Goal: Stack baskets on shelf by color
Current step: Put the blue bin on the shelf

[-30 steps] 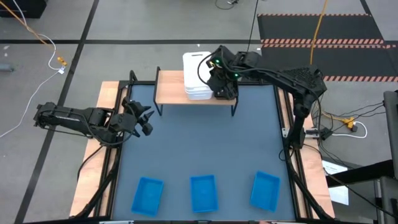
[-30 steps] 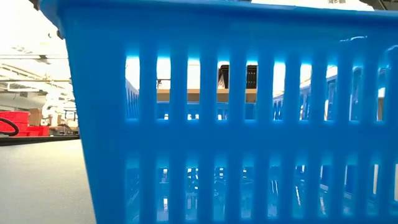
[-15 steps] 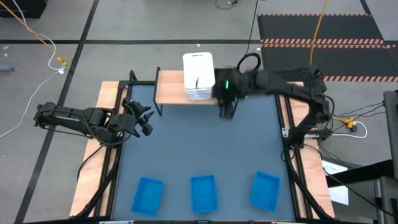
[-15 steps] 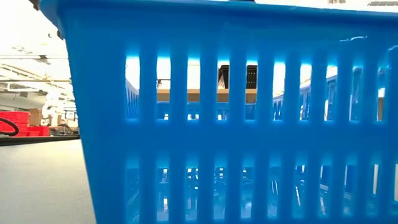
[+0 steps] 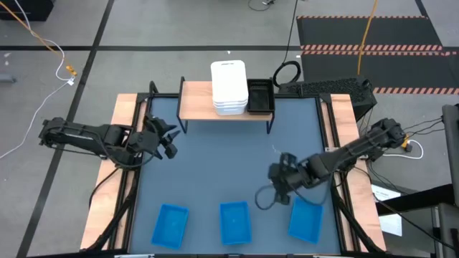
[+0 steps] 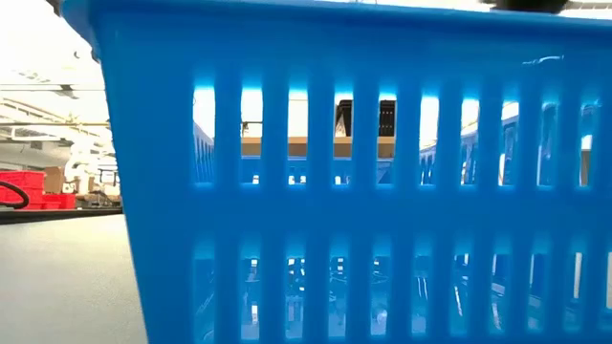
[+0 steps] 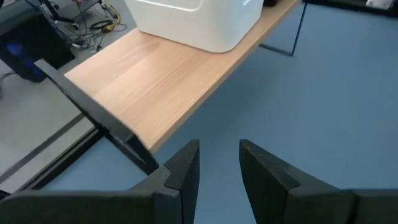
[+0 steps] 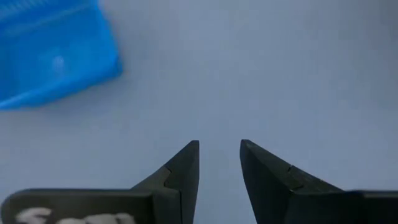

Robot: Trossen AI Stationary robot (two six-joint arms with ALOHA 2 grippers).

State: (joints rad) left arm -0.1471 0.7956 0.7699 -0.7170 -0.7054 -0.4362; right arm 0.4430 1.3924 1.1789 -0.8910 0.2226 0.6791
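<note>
Nearest, three bright blue slotted plastic baskets sit in a row along the 6 o'clock edge of the dark-blue worktop [image 5: 215, 165]: the left blue basket [image 5: 170, 224], the middle blue basket [image 5: 234, 221] and the right blue basket [image 5: 305, 219], none yet on the shelf. Just above the right one hovers the right end effector [image 5: 273, 188], its fingers parted and holding nothing; its wrist view shows bare worktop and a corner of a blue basket. At 9 o'clock the left end effector [image 5: 166, 138] waits near the worktop's edge, fingers likewise apart and empty. Farthest, at 12 o'clock, the low light-wood shelf on thin black legs [image 5: 196, 102] carries a stack of white plastic baskets [image 5: 229, 87] at its middle and the black slotted baskets [image 5: 259, 97] just beside, toward its right end. Its left part is bare. White and black look done; the blue baskets remain, probably destined for that bare spot.
</note>
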